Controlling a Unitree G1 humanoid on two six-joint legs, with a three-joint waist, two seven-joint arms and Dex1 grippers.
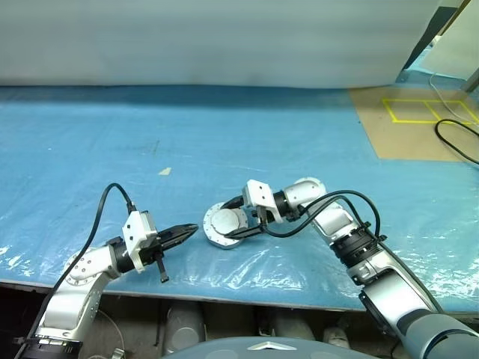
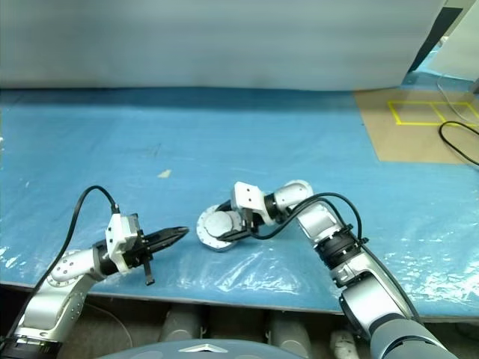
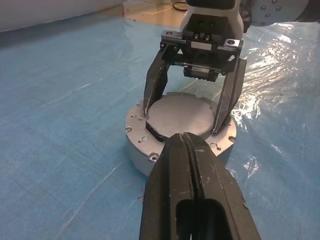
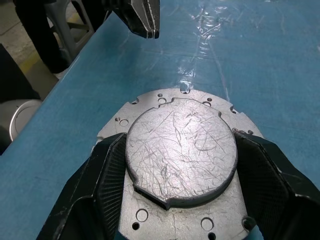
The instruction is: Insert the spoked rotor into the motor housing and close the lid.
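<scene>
The motor housing [image 1: 210, 236], a round silver body with a holed flange, rests on the blue table a little left of centre. On top of it lies the lid [image 4: 180, 150], a scratched flat silver disc. My right gripper [image 1: 224, 224] reaches in from the right, and its two black fingers [image 4: 107, 175] press against opposite sides of the lid. To the housing's left, my left gripper [image 1: 192, 228] is shut, holds nothing, and points at the housing from a short gap away. The spoked rotor is hidden.
A blue plastic sheet [image 1: 112, 149] covers the table, whose front edge runs just below both arms. A small pale scrap [image 1: 165, 171] lies behind the housing. At the far right are a brown board with yellow tape [image 1: 430, 111] and a black cable [image 1: 456, 138].
</scene>
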